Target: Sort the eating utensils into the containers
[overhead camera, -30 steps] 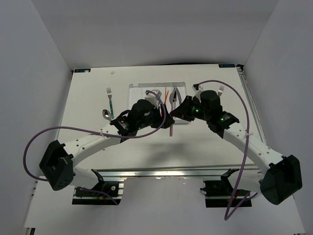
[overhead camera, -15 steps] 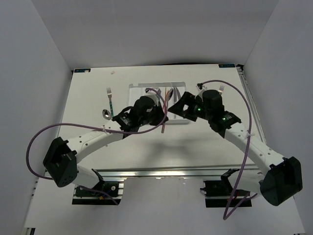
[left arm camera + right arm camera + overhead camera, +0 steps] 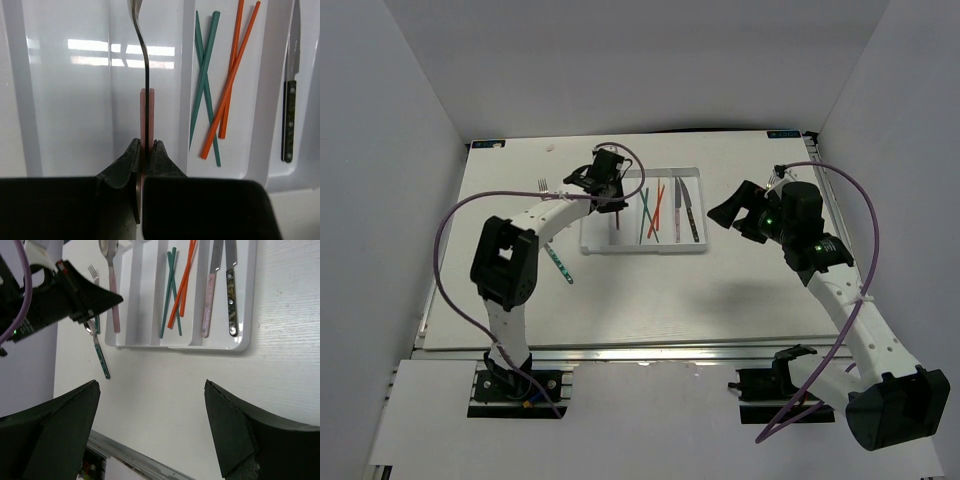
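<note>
The left end effector (image 3: 146, 149) is pinching the pink-handled spoon (image 3: 147, 107) in a narrow grip around the middle of its handle. The spoon is pointing straight ahead of the fingers. Its long axis is running parallel to the dividers of the white tray (image 3: 65, 105). It is hanging over the compartment just left of the one where the teal and orange chopsticks (image 3: 220, 100) are lying crossed. Letting go is probably all the coming move is asking for, and the left arm is the one in place. The right end effector (image 3: 150, 387) is standing wide and empty above the tabletop (image 3: 210, 390), off the tray's right side.

A teal-handled spoon (image 3: 101, 360) and a fork (image 3: 93, 273) are waiting on the tabletop left of the tray, nearer the left arm.

The held spoon's bowl is running off the top of the left wrist view and its handle is showing edge-on. I cannot tell whether it is touching the tray floor.
</note>
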Available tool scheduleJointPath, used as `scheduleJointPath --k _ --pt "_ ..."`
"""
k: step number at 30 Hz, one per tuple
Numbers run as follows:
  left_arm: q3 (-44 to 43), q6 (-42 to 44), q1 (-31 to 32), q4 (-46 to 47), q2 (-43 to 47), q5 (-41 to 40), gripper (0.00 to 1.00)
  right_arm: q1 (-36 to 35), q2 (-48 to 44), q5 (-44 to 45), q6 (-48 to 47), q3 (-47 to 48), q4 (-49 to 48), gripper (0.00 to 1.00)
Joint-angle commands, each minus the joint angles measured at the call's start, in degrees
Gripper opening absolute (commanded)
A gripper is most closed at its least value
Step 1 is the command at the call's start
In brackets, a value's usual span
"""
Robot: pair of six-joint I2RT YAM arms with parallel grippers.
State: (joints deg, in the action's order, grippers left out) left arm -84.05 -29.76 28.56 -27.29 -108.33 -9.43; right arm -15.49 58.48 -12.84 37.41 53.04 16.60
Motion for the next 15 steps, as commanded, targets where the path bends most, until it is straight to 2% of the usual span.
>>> scheduleJointPath --k 1,5,10,15 --pt "-8.04 1.98 -0.43 -4.25 -4.77 -1.2 0.0 0.37 -0.65 -0.78 -3.83 1.46 2.56 0.89" --pt "-15.34 1.72 -0.96 -6.2 -10.22 -1.29 0.0 0.54 -1.09 -1.05 -5.06 1.02 3.0 0.89" --pt "-16.5 0.84 -1.75 -6.29 -13.91 -0.85 0.01 0.63 -1.09 -1.05 -6.29 1.1 3.44 0.89" --pt "-15.36 0.49 -1.84 -5.41 -13.49 1.07 0.28 0.63 -0.91 -1.05 -6.65 1.28 3.53 0.89"
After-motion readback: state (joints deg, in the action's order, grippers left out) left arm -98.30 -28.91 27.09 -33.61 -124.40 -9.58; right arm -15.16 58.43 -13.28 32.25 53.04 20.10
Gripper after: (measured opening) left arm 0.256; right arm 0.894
